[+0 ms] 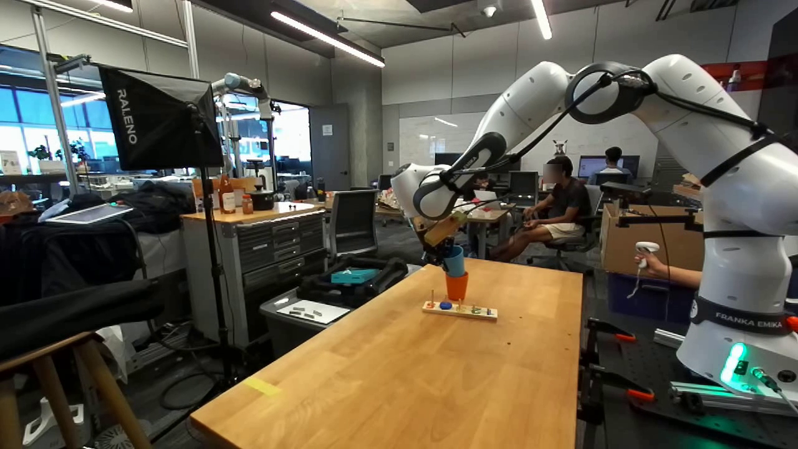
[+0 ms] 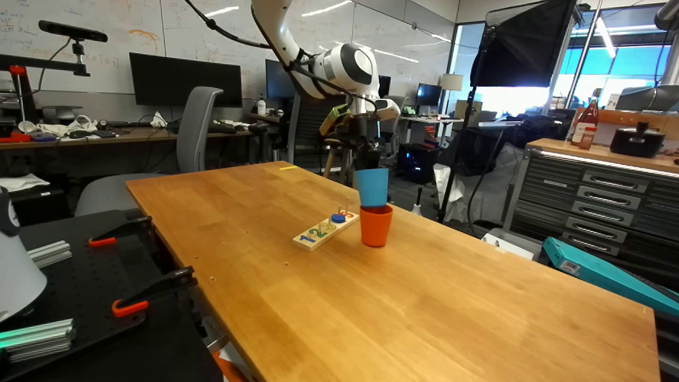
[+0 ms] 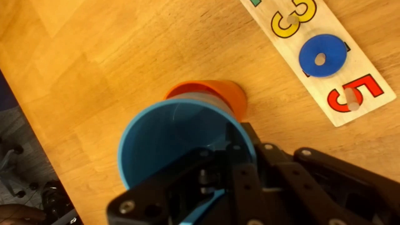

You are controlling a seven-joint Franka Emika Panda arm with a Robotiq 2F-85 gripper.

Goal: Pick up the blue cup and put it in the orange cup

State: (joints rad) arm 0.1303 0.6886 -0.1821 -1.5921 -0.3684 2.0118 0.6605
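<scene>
Leaving brown wooden tabletop [image 2: 451, 297] free in both exterior views' foregrounds. Leaving a gap between the pale wooden pegged board [image 2: 324, 233] and the round orange-red plastic cup [image 2: 375, 231]. Blocking the orange mouth from above with the tapered blue plastic cup [image 2: 372, 188] and black gripper [image 3: 242, 136].

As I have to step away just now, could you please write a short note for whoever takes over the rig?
Tool: closed on the wall of the blue cup, holding it mouth up.
Blue cup: right at the mouth of the orange cup, nearly all of it above the rim; I can't tell whether its base has entered.
Orange cup: upright on the table, beside the number board.
Done: blue cup picked up and lined up roughly.
Left: probably lower it in, then release and back away.
</scene>
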